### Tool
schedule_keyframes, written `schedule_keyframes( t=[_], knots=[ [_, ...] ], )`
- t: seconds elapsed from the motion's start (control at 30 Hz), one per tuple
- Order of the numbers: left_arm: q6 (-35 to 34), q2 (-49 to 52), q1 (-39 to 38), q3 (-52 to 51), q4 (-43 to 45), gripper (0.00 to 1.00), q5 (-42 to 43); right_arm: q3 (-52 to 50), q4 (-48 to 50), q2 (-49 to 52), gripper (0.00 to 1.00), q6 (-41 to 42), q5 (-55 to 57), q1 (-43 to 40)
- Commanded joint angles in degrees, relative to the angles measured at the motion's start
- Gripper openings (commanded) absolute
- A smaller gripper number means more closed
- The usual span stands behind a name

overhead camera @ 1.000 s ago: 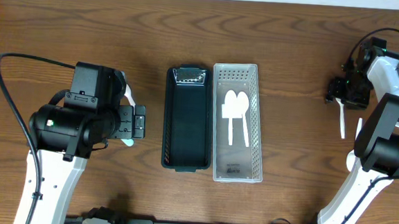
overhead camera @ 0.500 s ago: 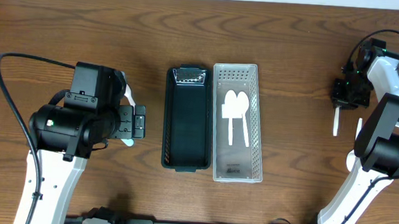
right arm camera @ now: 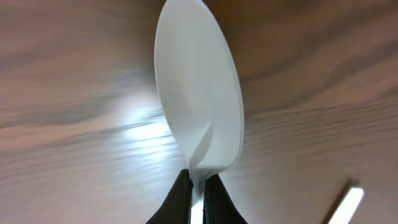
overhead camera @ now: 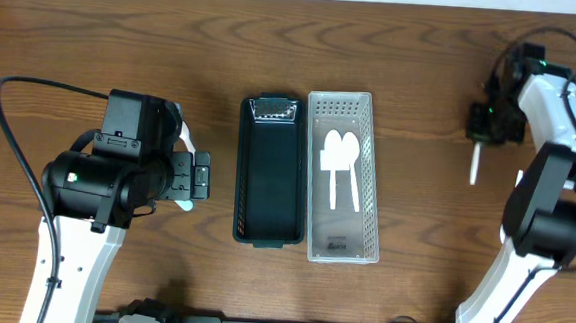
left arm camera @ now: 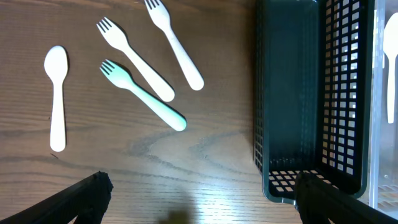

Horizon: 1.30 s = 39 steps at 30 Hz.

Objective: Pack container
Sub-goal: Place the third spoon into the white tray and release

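Observation:
A white spoon [right arm camera: 199,93] is pinched at its neck by my shut right gripper [right arm camera: 198,194], bowl pointing away. From overhead the right gripper [overhead camera: 484,131] is at the far right of the table, with the spoon's handle [overhead camera: 475,167] sticking out toward the front. The dark container [overhead camera: 270,170] and the white slotted container [overhead camera: 365,176] stand side by side mid-table, and two white spoons [overhead camera: 341,165] lie in the white one. My left gripper [left arm camera: 202,202] hangs open over bare wood beside the dark container [left arm camera: 305,93].
A white spoon [left arm camera: 56,96], two white forks [left arm camera: 134,59] [left arm camera: 175,36] and a teal fork [left arm camera: 144,94] lie on the wood left of the dark container. Another white utensil [overhead camera: 518,182] lies near the right arm.
My right gripper has shut on the white spoon and carried it up and a little to the left. The left arm has not moved.

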Motion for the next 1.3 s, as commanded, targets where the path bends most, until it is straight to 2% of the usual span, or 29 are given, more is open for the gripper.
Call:
schedule_keyframes(
  t=[0.0,0.2,0.47,0.6,0.83,0.9,1.03,1.07,1.27],
  knots=[
    [-0.3,0.1,0.0,-0.5,0.2,0.96,-0.7,1.3,0.7,-12.6,0.03,2.1,-0.4,7.2],
    [-0.3,0.1,0.0,-0.5,0.9,0.96,-0.7,1.3,3.1,-21.2,0.04,6.9,-0.4,21.0],
    [-0.3,0.1,0.0,-0.5,1.0,0.96,-0.7,1.2,3.7,-16.8,0.05,18.3,-0.4,33.4],
    [-0.3,0.1,0.0,-0.5,1.0,0.96,-0.7,1.2,3.3,-11.5,0.05,22.0,-0.5,35.8],
    [-0.3,0.1,0.0,-0.5,0.9,0.96,-0.7,1.2,2.1,-2.6,0.07,21.2,-0.8,39.7],
    [-0.3,0.1,0.0,-0.5,0.9,0.96,-0.7,1.2,1.7,-1.6,0.17,21.2,-0.8,40.5],
    [-0.2,0.1,0.0,-0.5,1.0,0.96,-0.7,1.2,1.7,-1.7,0.28,21.2,0.9,40.9],
    [-0.2,0.1,0.0,-0.5,0.9,0.96,-0.7,1.2,1.6,-1.9,0.34,21.2,1.3,40.8],
    [-0.2,0.1,0.0,-0.5,0.9,0.96,-0.7,1.4,-2.0,-5.1,0.33,21.4,4.4,38.6]
  ],
)
